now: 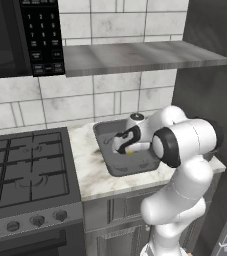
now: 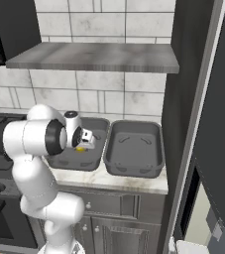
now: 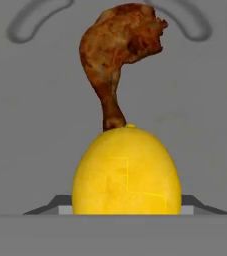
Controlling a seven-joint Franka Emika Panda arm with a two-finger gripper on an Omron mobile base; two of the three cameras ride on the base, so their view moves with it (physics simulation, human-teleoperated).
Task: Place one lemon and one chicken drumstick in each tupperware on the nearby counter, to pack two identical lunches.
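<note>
Revealing, close-up, drumstick seemingly touching lemon.

lemon btm cut by grey gripper band | hides drumstick thin end | fingertips behind lemon, grip unclear | lemon tiny in base views

Black gas stove with knobs at left, dark microwave with keypad above it, grey wall shelf against white tiled wall, dark panelled cabinets below, tall dark panel at right.
</note>
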